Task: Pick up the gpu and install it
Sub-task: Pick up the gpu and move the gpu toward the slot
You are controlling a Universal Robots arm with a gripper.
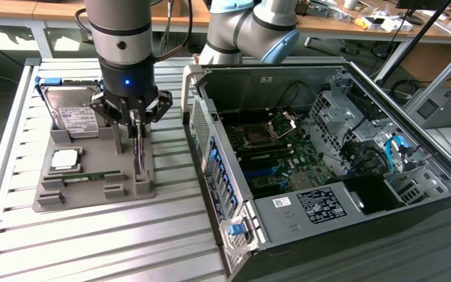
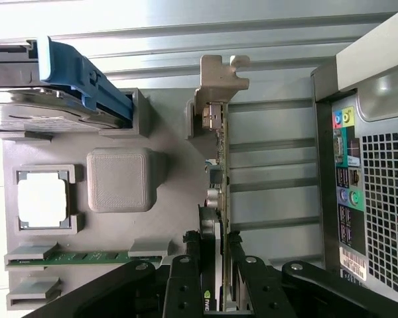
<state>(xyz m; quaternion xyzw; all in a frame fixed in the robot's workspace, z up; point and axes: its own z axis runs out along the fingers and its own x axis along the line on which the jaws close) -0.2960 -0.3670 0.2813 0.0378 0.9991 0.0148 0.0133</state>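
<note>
The gpu [image 1: 138,155] stands on edge in a slot of the grey holder tray [image 1: 92,197], a thin dark card beside the open computer case [image 1: 327,194]. My gripper [image 1: 136,126] hangs straight over it, its fingers closed on the card's upper edge. In the wrist view the gpu [image 2: 222,165] runs edge-on, with its silver end bracket [image 2: 222,76] at the far end still seated in the tray [image 2: 166,199]. The gripper [image 2: 214,265] has a black finger pressed against each face of the card.
On the same tray sit a silver hard drive [image 1: 75,117] with a blue carrier, a square processor chip [image 1: 63,158] and a green RAM stick [image 1: 91,175]. The case lies on its side, its motherboard [image 1: 276,158] exposed, close to the tray on the exterior view's right.
</note>
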